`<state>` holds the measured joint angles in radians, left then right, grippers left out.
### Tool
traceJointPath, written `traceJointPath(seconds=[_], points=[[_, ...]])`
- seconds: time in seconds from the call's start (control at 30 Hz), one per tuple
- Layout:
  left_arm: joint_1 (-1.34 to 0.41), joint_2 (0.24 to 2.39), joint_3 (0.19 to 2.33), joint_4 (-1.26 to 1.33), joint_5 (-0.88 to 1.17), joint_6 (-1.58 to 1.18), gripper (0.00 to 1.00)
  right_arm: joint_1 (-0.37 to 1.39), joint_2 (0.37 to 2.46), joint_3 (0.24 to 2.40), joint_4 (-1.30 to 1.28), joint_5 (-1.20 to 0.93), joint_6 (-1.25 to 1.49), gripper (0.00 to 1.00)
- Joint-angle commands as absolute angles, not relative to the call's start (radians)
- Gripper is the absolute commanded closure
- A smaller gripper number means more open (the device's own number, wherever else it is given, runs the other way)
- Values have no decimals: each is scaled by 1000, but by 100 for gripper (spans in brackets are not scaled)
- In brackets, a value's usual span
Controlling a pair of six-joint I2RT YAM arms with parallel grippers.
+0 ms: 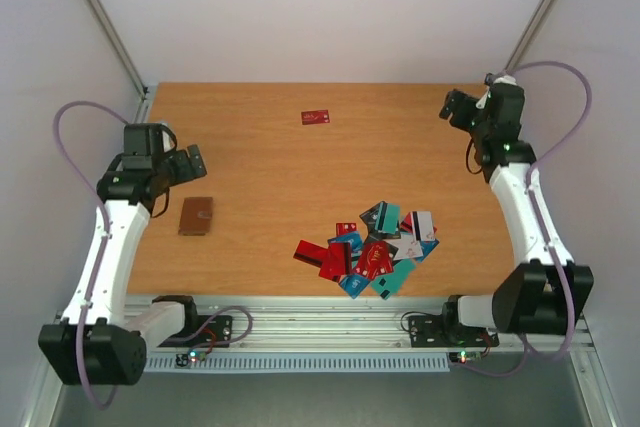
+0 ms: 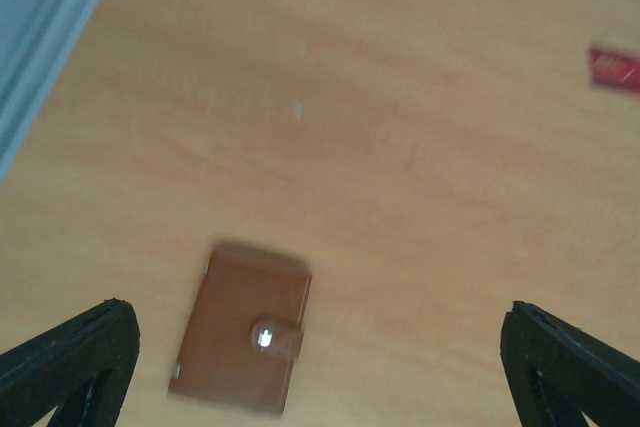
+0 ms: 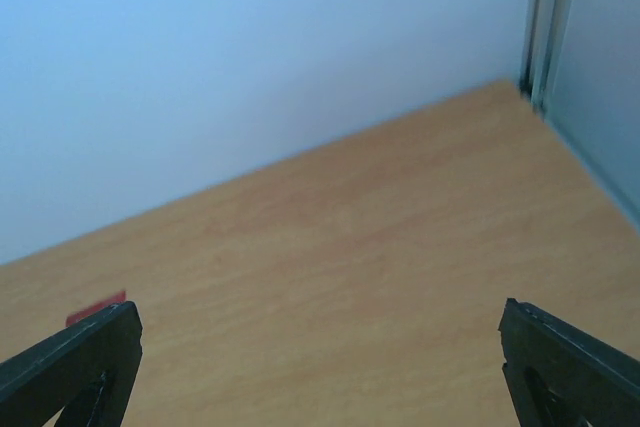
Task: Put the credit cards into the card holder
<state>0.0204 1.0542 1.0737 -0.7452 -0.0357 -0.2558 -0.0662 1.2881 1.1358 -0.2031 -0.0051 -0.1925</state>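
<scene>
Card holder [image 1: 196,216] at left, credit cards [image 1: 375,247] heaped front-right on the table [image 1: 260,157].
Left jaws stand wide apart, empty, near the card holder; a lone red card [image 1: 316,117] lies far back; right jaws likewise spread, gripping nothing.

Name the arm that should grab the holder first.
Left. The left pincer, open, hovers by the holder, framed between its fingers. The right pincer is at the far corner, facing the wall.

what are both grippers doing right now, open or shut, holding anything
Left gripper: open, holding nothing; the card holder lies untouched on the table.
Right gripper: open, holding nothing.
</scene>
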Motion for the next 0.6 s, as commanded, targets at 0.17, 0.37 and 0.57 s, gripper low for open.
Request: traceJointPath(seconds=[0.17,0.37,0.57], points=[[114,1202,1108,-1120,89,-313,8,-73,1455,1289,-814,-213,-2,1],[231,1289,1021,-1033,207,-345,20,-41,1411,1294,-945,-277,-39,2],[314,1396,972,-952,283,-314,30,-25,1346,1192,-965,-364,-57,4]])
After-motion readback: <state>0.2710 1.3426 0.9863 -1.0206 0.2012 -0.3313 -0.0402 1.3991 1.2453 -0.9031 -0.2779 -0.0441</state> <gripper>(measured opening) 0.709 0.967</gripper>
